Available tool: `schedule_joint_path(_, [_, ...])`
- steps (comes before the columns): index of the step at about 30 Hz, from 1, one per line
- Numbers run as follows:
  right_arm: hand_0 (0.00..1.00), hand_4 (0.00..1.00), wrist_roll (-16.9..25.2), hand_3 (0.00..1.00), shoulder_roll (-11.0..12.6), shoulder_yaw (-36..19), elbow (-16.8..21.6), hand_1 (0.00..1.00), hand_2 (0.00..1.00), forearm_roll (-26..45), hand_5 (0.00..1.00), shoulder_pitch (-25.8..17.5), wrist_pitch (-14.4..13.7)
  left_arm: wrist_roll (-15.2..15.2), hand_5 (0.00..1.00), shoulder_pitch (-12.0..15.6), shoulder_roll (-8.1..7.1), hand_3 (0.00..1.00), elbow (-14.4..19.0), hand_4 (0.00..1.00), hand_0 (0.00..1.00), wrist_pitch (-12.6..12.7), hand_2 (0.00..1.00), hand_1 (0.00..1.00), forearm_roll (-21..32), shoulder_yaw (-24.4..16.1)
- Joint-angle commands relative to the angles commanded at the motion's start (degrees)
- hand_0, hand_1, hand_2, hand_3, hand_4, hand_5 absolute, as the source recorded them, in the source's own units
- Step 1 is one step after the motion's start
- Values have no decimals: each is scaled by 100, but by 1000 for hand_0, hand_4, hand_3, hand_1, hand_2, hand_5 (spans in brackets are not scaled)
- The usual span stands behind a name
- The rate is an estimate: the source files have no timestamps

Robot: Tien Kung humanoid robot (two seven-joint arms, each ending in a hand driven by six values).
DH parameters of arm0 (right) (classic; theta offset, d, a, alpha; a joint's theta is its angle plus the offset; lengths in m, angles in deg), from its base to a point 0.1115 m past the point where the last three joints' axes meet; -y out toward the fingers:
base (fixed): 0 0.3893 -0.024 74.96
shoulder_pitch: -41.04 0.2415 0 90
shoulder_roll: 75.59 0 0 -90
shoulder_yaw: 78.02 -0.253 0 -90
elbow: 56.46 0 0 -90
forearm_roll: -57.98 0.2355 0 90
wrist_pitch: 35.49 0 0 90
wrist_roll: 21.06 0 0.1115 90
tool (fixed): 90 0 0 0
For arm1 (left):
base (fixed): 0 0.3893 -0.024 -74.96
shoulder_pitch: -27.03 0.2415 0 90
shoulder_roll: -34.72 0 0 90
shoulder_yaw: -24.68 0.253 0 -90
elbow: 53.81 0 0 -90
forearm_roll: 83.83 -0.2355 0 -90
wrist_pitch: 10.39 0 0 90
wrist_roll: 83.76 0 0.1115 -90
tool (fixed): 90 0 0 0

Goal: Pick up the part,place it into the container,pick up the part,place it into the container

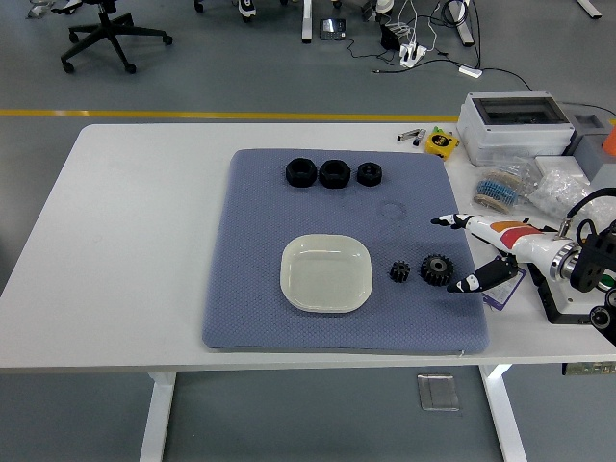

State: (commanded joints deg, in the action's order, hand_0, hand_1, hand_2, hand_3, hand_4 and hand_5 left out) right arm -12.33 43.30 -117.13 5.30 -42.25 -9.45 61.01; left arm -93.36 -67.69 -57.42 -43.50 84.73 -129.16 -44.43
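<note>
A small black gear (399,271) and a larger black gear (437,269) lie on the blue-grey mat (250,289), right of the pale square dish (326,272). Three black nut-like parts (334,173) sit in a row at the mat's far side. My right hand (462,252) comes in from the right, white with black fingertips, fingers spread wide and empty, just right of the larger gear, its thumb (478,279) near the gear. The dish is empty. My left arm does not show.
At the table's right stand a grey plastic box (515,123), bags of small parts (525,188), a yellow tape measure (441,142) and a purple-edged card (505,289) under my hand. An office chair (106,34) stands on the floor beyond.
</note>
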Motion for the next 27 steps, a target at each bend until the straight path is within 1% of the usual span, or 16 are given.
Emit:
schedule_joint_path(2, [823, 998, -10, 861, -32, 63, -57, 806, 841, 13, 179, 64, 21, -4, 709, -4, 0, 592, 0, 531, 909, 0, 877, 889, -5, 3])
schedule_joint_path(3, [787, 998, -12, 835, -61, 111, -106, 778, 804, 28, 176, 114, 29, -3, 709, -7, -1, 591, 0, 532, 909, 0, 878, 889, -4, 9])
schedule_joint_path(6, [787, 998, -15, 835, -167, 280, -292, 778, 804, 98, 176, 267, 59, 4, 709, -14, -3, 591, 0, 532, 909, 5, 878, 889, 15, 19])
schedule_joint_path(9, [787, 998, -17, 835, -300, 451, -544, 778, 804, 107, 176, 415, 119, 15, 709, -25, -6, 591, 0, 532, 909, 13, 878, 889, 56, 43])
schedule_joint_path(10, [779, 985, -20, 820, -355, 510, -656, 768, 788, 63, 151, 474, 152, 15, 707, -33, -6, 591, 0, 531, 910, 16, 878, 887, 62, 54])
schedule_joint_path(11, [779, 985, -21, 820, -389, 544, -727, 768, 788, 10, 151, 510, 167, 16, 707, -39, -5, 591, 0, 531, 910, 20, 878, 887, 71, 70])
schedule_joint_path(15, [779, 985, -13, 820, -524, 644, -1015, 768, 788, -66, 151, 618, 171, 27, 707, -54, -12, 591, 0, 531, 910, 29, 878, 887, 120, 118])
schedule_joint_path(16, [757, 949, -7, 805, -550, 657, -1071, 757, 774, -70, 134, 635, 169, 29, 707, -57, -12, 591, 0, 532, 911, 37, 878, 886, 123, 116])
schedule_joint_path(17, [757, 949, 3, 805, -576, 661, -1128, 757, 774, -74, 134, 648, 163, 31, 707, -61, -11, 591, 0, 532, 911, 45, 878, 886, 126, 116])
schedule_joint_path(21, [757, 949, 33, 805, -629, 690, -1282, 757, 774, -131, 134, 689, 140, 29, 707, -67, -11, 591, 0, 532, 911, 54, 878, 886, 145, 144])
schedule_joint_path(22, [677, 869, 44, 778, -632, 702, -1298, 702, 737, -131, 94, 693, 124, 29, 708, -66, -11, 589, 0, 533, 912, 54, 879, 883, 140, 144])
schedule_joint_path(27, [677, 869, 97, 778, -673, 784, -1394, 702, 737, -114, 94, 710, 58, 19, 708, -55, -7, 589, 0, 533, 912, 60, 879, 883, 122, 132])
